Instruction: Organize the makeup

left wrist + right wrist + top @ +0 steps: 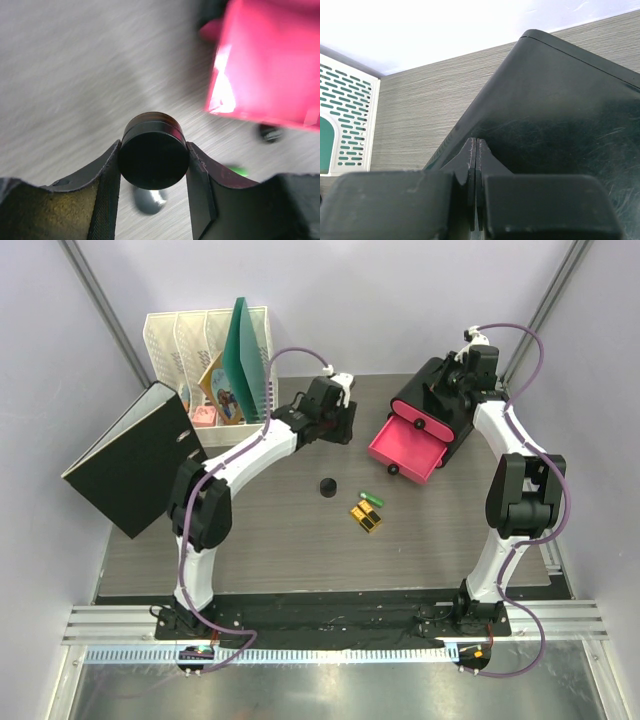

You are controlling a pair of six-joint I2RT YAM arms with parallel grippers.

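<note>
At far left, a black binder [130, 455] lying askew, then a white file rack [195, 345] with a green folder [248, 350] standing in it, none of that part of the job. Next along, the left tool [153, 146] pinching a black round jar [152, 162] by its sides, one pad on either flank, lid facing the wrist camera. Seemingly carried clear of the bench [270, 540] and just left of the open pink drawer [410, 448]. Judged to be mid-transfer: jar lifted, not yet set inside. Lower and toward the middle, loose on the bench, a second black round jar [327, 486], then a small green tube [371, 498] and gold-and-black cases [367, 517]. Those last two near each other, and all three in front of the drawer and outside it. Further right, the black box [445, 395] with that drawer pulled out toward the middle. At far right, the right tool [476, 150] pressed together, holding nothing, sitting at the top of the box. Perhaps steadying it, though contact cannot be told. Next move, by estimate: swing the held jar rightward over the drawer's tray, lower it inside the walls, then spread the pads. Care needed to clear the drawer wall and not shove the box, and then the loose pieces to collect.
</note>
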